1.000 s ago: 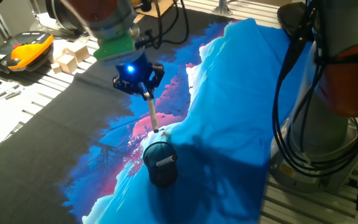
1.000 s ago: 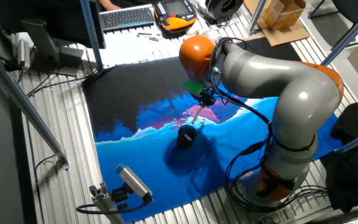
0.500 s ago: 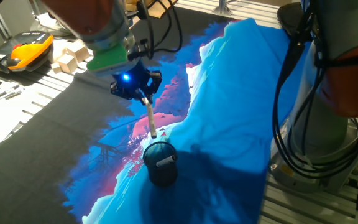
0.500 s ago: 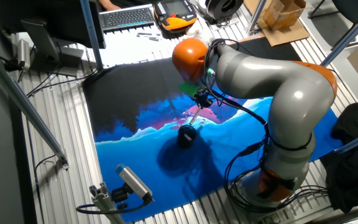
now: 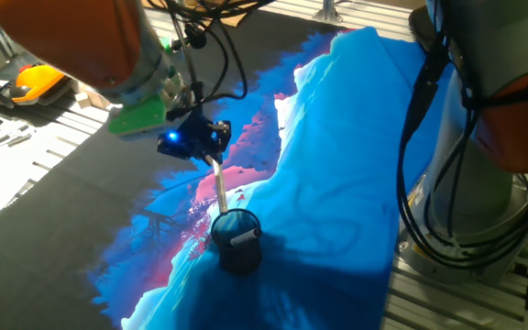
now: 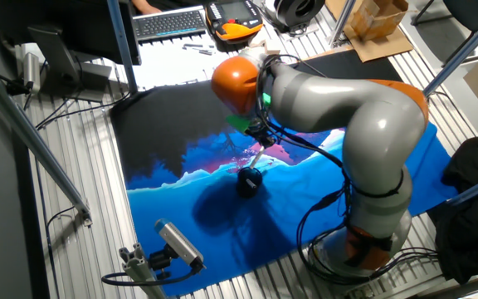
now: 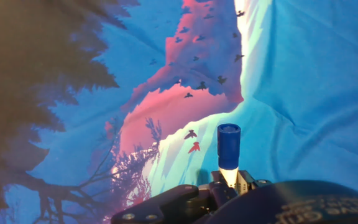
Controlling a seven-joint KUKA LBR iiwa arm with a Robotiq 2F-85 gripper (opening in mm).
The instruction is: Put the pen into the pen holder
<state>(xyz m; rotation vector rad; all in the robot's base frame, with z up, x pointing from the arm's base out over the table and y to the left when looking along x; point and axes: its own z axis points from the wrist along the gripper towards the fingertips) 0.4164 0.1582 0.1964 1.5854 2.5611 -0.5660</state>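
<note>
My gripper (image 5: 208,155) is shut on the upper end of the pen (image 5: 218,186), a slim whitish barrel that hangs tilted down and to the right. Its lower end sits right at the back rim of the pen holder (image 5: 236,246), a small dark round cup on the blue cloth. A short white stick (image 5: 244,238) lies across the cup's mouth. From the other side, the gripper (image 6: 260,143) holds the pen (image 6: 257,158) just above the pen holder (image 6: 248,181). In the hand view the pen (image 7: 229,148) points away from the gripper (image 7: 229,182), showing a dark blue end.
The printed blue and pink cloth (image 5: 356,137) rises in a fold on the right. A yellow-black device (image 5: 35,78) and a keyboard (image 6: 171,22) lie beyond the black mat. A camera on a mount (image 6: 177,241) stands near the front edge. The robot's base (image 6: 372,241) with cables stands at the right.
The arm has swung left and the gripper has moved left and slightly down. The pen now tilts less, and its lower end has come closer to the holder's rim.
</note>
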